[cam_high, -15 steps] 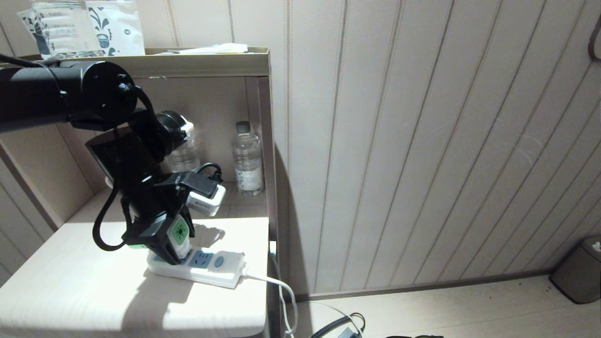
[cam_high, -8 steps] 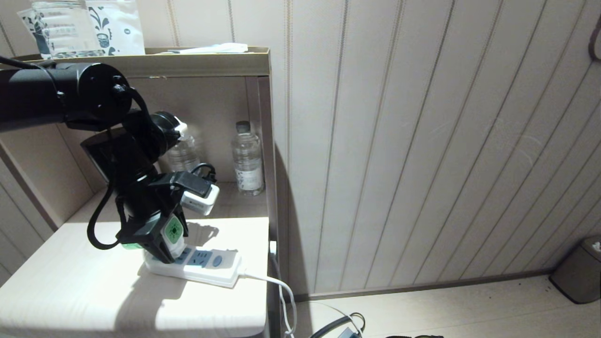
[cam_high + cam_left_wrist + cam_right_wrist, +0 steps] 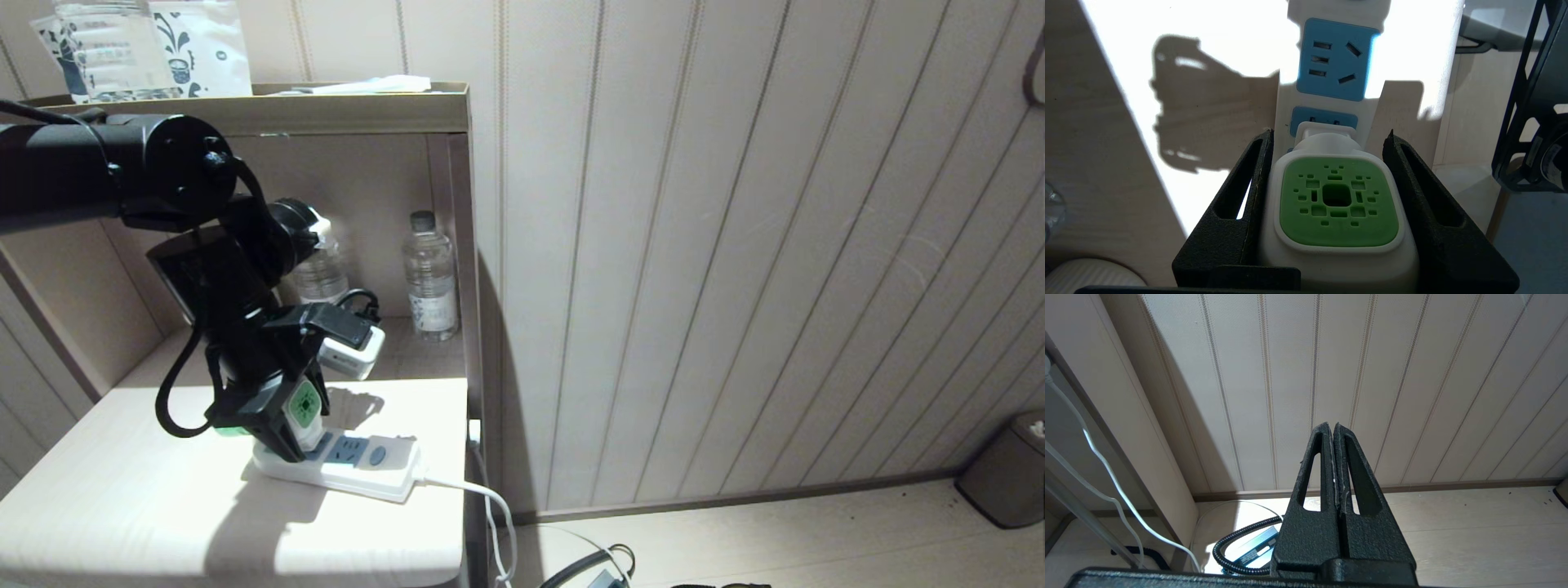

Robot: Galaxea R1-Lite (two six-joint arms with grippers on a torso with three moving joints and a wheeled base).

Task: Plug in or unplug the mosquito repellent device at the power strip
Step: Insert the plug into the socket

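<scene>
- Left hand (image 3: 282, 416) clenched on the one mosquito repellent device (image 3: 1337, 204), its plug end at a socket of the one power strip (image 3: 351, 461) just beneath, on the bench (image 3: 122, 506).
- Two water bottles (image 3: 430, 278) stood beyond the hand.
- Right hand (image 3: 1336, 433) closed on nothing, above the floor.

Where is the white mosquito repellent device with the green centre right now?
In the head view, the mosquito repellent device sits lower left, clamped in the left gripper, at the long white power strip.

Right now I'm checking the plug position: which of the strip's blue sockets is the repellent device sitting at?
The socket farthest from the cable end of the power strip; the mosquito repellent device stands there, while the next blue socket toward the cable is bare.
</scene>
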